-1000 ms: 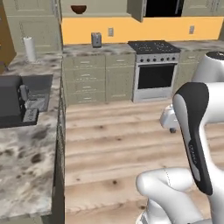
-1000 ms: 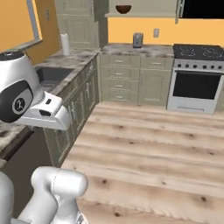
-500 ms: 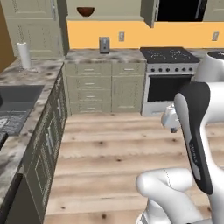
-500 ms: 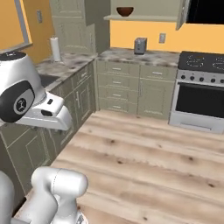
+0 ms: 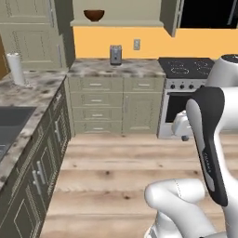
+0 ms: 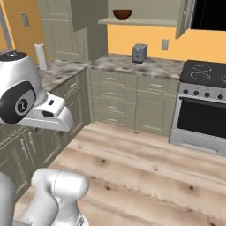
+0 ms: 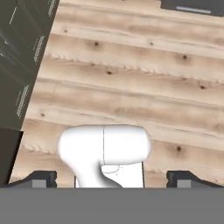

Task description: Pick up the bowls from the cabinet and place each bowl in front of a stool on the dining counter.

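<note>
A dark reddish-brown bowl sits on the flat shelf board of the olive-beige wall cabinet, high on the far wall above the corner counter. My gripper is open, its two dark fingertips spread wide with nothing between them. It points down at the wooden floor, far from the bowl. The arm is folded close to the base. The dining counter and the stools are out of view.
Below the shelf, a grey toaster stands on a stone-topped counter with beige drawers. A stove is to its right. A paper towel roll and a sink lie along the left counter. Wooden floor stretches ahead.
The whole picture has shifted: the base has moved, so the cabinet, bowl and counter now appear nearer and more central. The arm holds its pose and the gripper stays open.
</note>
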